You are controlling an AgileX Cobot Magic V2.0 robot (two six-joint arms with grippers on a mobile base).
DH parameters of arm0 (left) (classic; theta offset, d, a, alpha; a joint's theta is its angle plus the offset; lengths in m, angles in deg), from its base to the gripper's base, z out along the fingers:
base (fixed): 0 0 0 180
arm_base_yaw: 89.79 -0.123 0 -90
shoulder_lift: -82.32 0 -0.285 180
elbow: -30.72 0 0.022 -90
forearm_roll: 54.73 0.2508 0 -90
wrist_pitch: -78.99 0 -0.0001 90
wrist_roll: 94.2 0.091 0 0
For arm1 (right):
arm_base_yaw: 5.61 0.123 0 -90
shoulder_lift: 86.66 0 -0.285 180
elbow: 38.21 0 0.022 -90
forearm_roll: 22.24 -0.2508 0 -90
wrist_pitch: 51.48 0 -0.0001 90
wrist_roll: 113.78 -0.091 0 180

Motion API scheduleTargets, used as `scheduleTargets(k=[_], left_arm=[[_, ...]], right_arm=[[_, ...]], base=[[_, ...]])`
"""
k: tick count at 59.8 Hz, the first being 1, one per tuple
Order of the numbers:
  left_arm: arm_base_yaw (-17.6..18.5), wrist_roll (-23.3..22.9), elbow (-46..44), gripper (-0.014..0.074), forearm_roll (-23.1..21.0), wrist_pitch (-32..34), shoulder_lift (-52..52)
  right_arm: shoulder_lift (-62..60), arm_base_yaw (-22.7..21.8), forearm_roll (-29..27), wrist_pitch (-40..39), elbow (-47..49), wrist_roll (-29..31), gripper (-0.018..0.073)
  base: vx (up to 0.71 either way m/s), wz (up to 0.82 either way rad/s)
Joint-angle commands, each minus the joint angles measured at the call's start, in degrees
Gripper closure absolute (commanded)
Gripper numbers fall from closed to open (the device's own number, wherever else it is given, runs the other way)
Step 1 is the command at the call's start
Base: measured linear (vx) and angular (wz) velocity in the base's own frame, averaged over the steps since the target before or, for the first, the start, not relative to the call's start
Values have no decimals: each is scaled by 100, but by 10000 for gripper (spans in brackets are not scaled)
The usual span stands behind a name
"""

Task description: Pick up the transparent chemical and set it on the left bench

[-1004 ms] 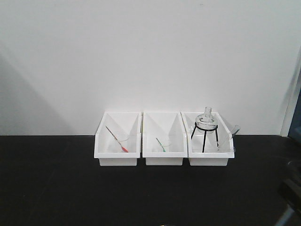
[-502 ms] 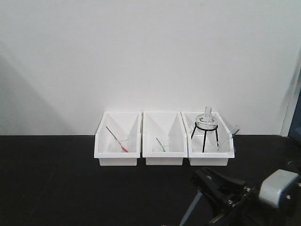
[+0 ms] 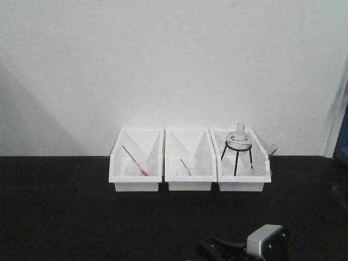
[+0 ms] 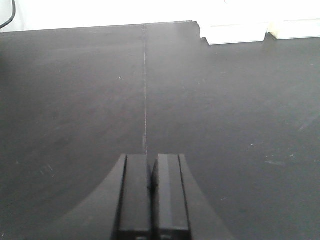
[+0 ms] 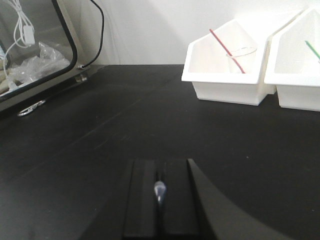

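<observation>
The transparent chemical [image 3: 265, 161] is the clear tube at my right gripper. It is between the gripper's fingers. My right gripper [image 3: 205, 250] is low at the front centre, pointing left and far from the bins. Its jaws are slightly open in the right wrist view [image 5: 160, 167], with the tube a small pale glint in the seam. My left gripper [image 4: 151, 159] is shut and holds nothing, above bare black worktop.
The left bin holds a beaker with a red stick [image 3: 138, 163] [image 5: 239, 56]. The middle bin holds one with a green stick [image 3: 187, 167]. A round flask on a black tripod [image 3: 238, 147] stands in the right bin. A glass-fronted box with cables [image 5: 30, 50] stands left.
My right arm came in from the right edge, then swung down and left to the front centre of the front view. The bins and beakers have not moved.
</observation>
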Motion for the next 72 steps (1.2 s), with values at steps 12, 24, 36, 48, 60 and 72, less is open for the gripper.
scheduleTargets(k=[12, 24, 36, 48, 60, 72], left_arm=[[10, -45, 93, 600, -4, 449, 110], [10, -45, 93, 600, -4, 449, 110], [10, -45, 93, 600, -4, 449, 110], [10, -45, 93, 600, -4, 449, 110], [10, -45, 93, 600, -4, 449, 110], [10, -45, 93, 600, -4, 449, 110]], right_arm=[[-195, 5, 70, -1208, 136, 91, 103], [-253, 5, 66, -1208, 136, 91, -33], [-816, 5, 59, -1208, 136, 91, -15], [-1976, 5, 60, -439, 136, -210, 122], [-3746, 5, 382, 2546, 136, -765, 553], [-5445, 5, 1133, 5221, 136, -1635, 566]], base=[[0, 0], [0, 0], [0, 0], [0, 0], [0, 0], [0, 0]])
